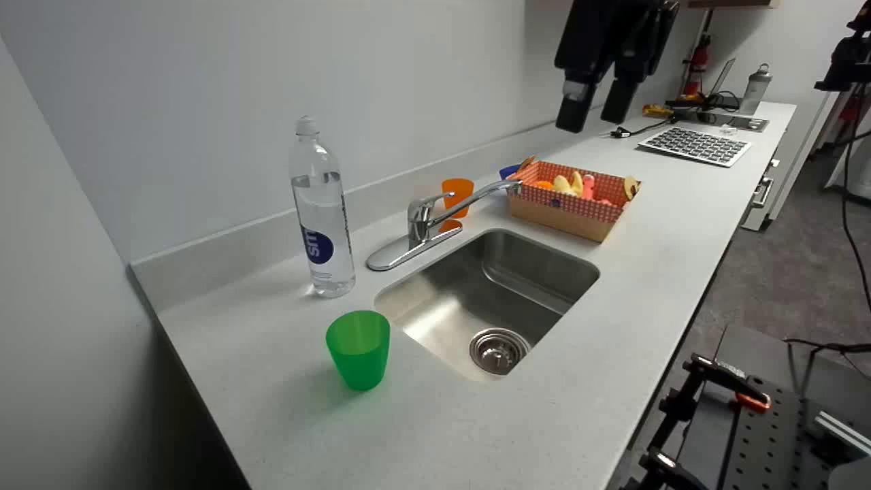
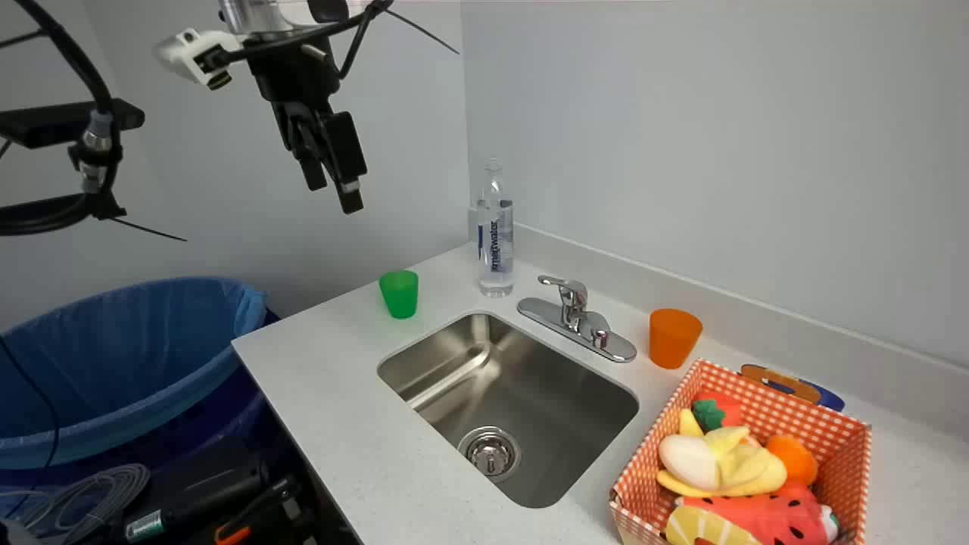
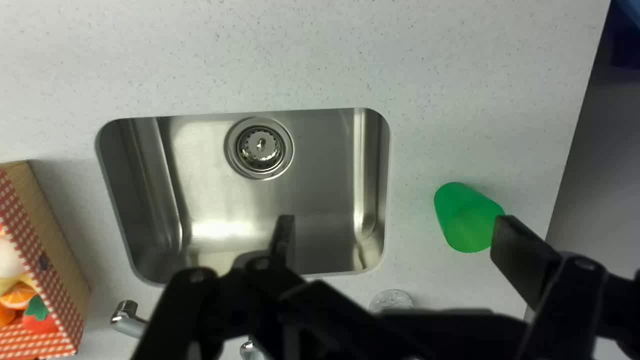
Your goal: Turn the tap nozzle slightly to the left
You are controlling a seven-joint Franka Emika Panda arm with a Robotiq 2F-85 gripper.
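Observation:
The tap nozzle (image 1: 476, 202) is a low chrome spout on a base plate behind the sink. In an exterior view it runs along the wall, its tip overlapping the basket's corner in the picture. In an exterior view the nozzle (image 2: 599, 333) is foreshortened, with its small lever above the base. In the wrist view only the nozzle's tip (image 3: 128, 320) and a bit of chrome show; my gripper hides the rest. My gripper (image 1: 595, 112) hangs high above the counter, apart from the tap, also in an exterior view (image 2: 333, 189). Its fingers (image 3: 395, 245) are spread wide with nothing held.
A clear water bottle (image 1: 323, 224) stands beside the tap base. A green cup (image 1: 359, 350) stands near the sink (image 1: 435, 320). An orange cup (image 2: 672, 338) and a checked basket (image 1: 561, 219) of toy fruit stand past the nozzle. A wall rises behind.

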